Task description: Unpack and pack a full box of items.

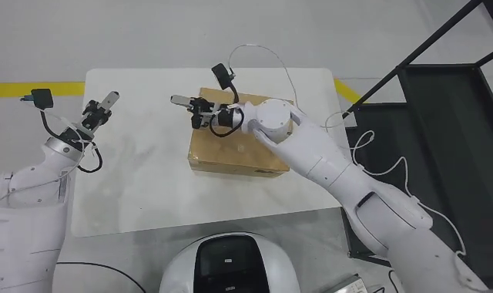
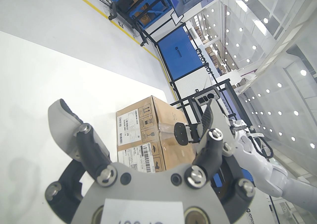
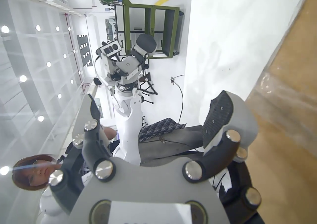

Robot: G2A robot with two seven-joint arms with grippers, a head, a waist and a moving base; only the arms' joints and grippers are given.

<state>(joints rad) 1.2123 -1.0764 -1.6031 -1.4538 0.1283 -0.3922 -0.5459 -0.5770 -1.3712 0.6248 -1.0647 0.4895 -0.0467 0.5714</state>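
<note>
The left pincer [image 1: 108,102], released, hangs near the left edge of the smooth white worktop [image 1: 139,185], well apart from the box. The rectangular cardboard box [image 1: 231,156], sealed with glossy tape, sits mid-worktop. The right pincer [image 1: 183,101], fingers spread and holding nothing, juts past its far left corner.

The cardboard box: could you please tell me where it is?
In the top view the cardboard box sits right of centre on the white table, with the right gripper hovering open over its far left corner.
</note>
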